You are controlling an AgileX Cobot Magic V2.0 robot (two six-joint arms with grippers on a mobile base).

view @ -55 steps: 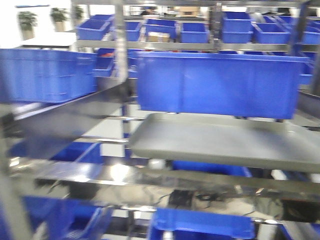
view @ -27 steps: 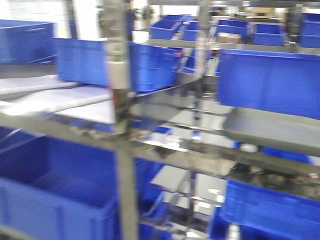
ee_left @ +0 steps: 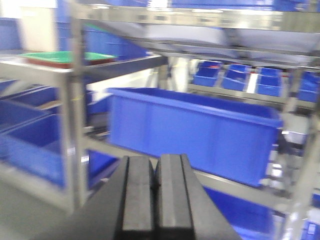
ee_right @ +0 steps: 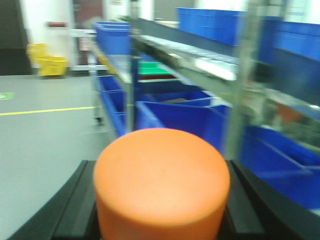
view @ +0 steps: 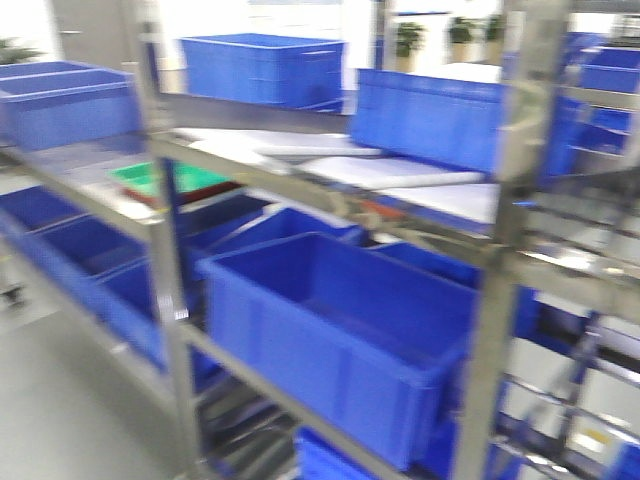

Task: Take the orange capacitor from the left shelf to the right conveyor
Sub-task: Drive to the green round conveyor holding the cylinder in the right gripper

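Observation:
In the right wrist view my right gripper (ee_right: 161,202) is shut on the orange capacitor (ee_right: 161,175). Its rounded top fills the lower middle, with a black finger (ee_right: 75,205) on either side. In the left wrist view my left gripper (ee_left: 155,175) is shut and empty, its two black pads pressed together. It hangs in front of a steel rack. The shallow grey tray of the left shelf does not show. The green conveyor is out of view. All views are motion-blurred.
A steel rack (view: 500,250) with a large blue bin (view: 340,330) fills the front view. A green tray (view: 160,180) lies on its left part and also shows in the left wrist view (ee_left: 60,56). A yellow cart (ee_right: 47,60) stands far left on the grey floor (ee_right: 45,130) in the right wrist view.
The front view has swept sideways: the grey tray and blue bin slid right and out of view. A rack with a green tray and open floor came in.

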